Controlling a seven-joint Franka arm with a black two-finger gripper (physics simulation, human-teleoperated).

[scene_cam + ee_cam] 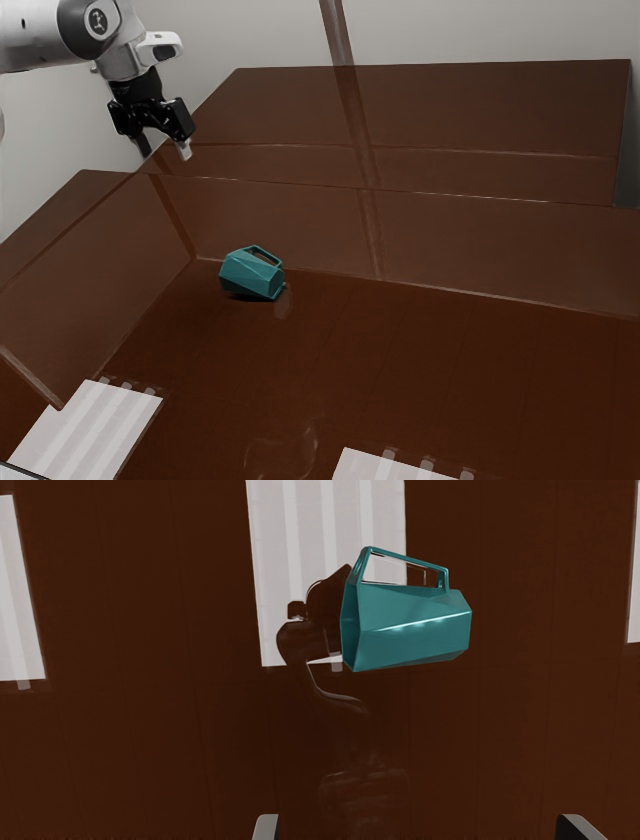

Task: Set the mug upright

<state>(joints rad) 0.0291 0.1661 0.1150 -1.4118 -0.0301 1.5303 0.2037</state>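
Glossy brown tabletop (400,360) beneath the tipped teal mug (252,274).

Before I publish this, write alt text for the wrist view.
A faceted teal mug with an angular handle lies on its side on a glossy dark-brown table with pale striped patches. The robot's open fingers hold nothing.

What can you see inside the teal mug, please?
At the open end of the mug, teal inner wall shows. Its near side covers the deeper interior, so I cannot see further.
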